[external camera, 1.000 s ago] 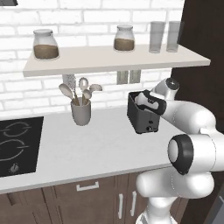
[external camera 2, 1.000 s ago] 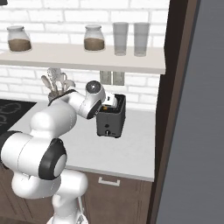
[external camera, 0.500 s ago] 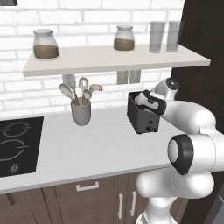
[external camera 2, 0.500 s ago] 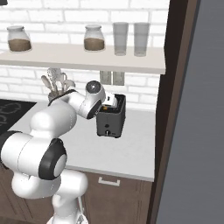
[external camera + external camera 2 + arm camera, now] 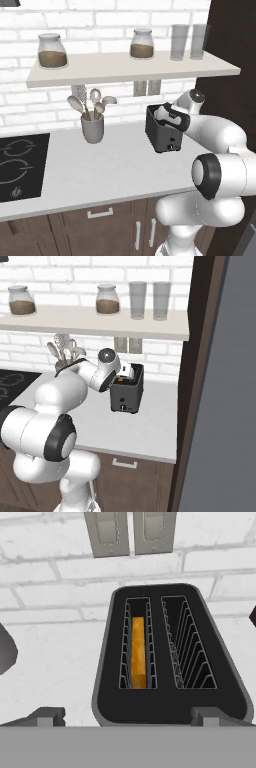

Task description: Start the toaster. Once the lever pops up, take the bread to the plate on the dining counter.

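A: Nothing has moved since the earlier frame; arm, toaster [image 5: 164, 131] and everything on the worktop [image 5: 110, 167] sit just as they did.

B: Going left to right, then?

A: Black hob [image 5: 20, 167] set flush in the smooth white worktop. Next, a plain grey cup [image 5: 93, 129] holding pale rounded spoons. Then the toaster, a dark boxy thing with rounded corners and tiny knobs low on its front, standing near the white brick wall [image 5: 115, 20]. Beside it rises a dark brown panel [image 5: 192, 371].

B: And above?

A: 1 long pale shelf [image 5: 125, 67] carrying 2 glass jars with brown contents, then 2 clear tumblers [image 5: 189, 42].

B: What about the gripper?

A: The gripper [image 5: 127, 717] hangs right over the toaster's top, fingers spread wide with nothing between them. In the hand view, 1 fingertip [image 5: 47, 716] shows at the lower left and the other at the lower right, either side of the toaster's near edge.

B: The bread?

A: The bread [image 5: 138, 652] stands on edge in the left of the 2 slots, a thin golden-orange slice between wire guides. The right slot holds just its wire rack. On the wall behind are 2 grey outlet plates [image 5: 130, 531].
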